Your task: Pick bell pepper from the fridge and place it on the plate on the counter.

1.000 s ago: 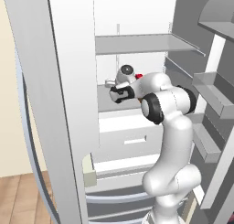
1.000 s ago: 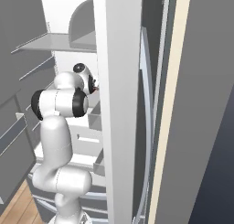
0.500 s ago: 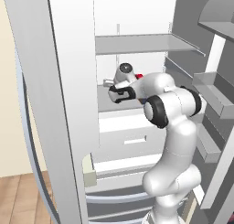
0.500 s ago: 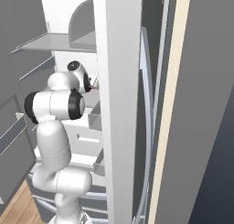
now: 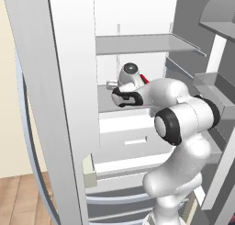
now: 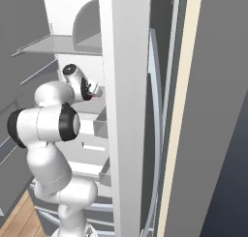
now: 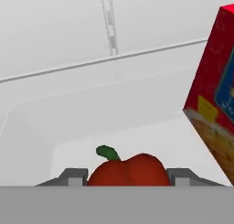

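The pincer (image 7: 128,181) is closed on the bell pepper (image 7: 128,171), one grey fingertip (image 7: 73,177) pressed against each side. The pepper is small, glossy, deep red and lobed, with a curled green stem. It sits inside the fridge (image 5: 69,81), above a white shelf, beside a tilted red, blue and yellow carton (image 7: 217,95).
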Tool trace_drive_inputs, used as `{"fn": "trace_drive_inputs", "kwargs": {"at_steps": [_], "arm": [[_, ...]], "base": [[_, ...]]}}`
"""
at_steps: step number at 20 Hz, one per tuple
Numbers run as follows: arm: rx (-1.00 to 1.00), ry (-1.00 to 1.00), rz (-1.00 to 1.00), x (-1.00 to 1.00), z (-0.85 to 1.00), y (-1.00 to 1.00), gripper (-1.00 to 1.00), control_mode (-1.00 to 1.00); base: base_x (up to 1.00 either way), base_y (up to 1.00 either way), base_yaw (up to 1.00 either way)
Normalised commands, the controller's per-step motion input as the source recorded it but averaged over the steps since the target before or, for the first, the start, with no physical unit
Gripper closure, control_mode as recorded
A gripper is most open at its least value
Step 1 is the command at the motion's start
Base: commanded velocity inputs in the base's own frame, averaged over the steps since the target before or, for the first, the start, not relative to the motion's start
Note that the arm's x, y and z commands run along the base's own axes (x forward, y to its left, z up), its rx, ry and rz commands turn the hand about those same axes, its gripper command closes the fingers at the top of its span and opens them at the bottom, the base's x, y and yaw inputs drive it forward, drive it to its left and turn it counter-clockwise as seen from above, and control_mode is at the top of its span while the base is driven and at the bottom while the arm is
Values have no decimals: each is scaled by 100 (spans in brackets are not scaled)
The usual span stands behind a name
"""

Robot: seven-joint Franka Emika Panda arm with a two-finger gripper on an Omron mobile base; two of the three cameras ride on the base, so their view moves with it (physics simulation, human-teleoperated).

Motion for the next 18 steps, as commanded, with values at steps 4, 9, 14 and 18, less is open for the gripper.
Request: {"fn": "trace_drive_inputs", "kwargs": {"at_steps": [4,9,14,18], "arm": [[0,6,0,-95,34,-28,100,-100],[0,12,0,-100,45,-38,100,-100],[-1,11,4,-100,44,-19,100,-100],[-8,14,14,-92,48,0,100,-100]], "base": [[0,0,0],[0,0,0],[0,0,0],[0,0,0]]}}
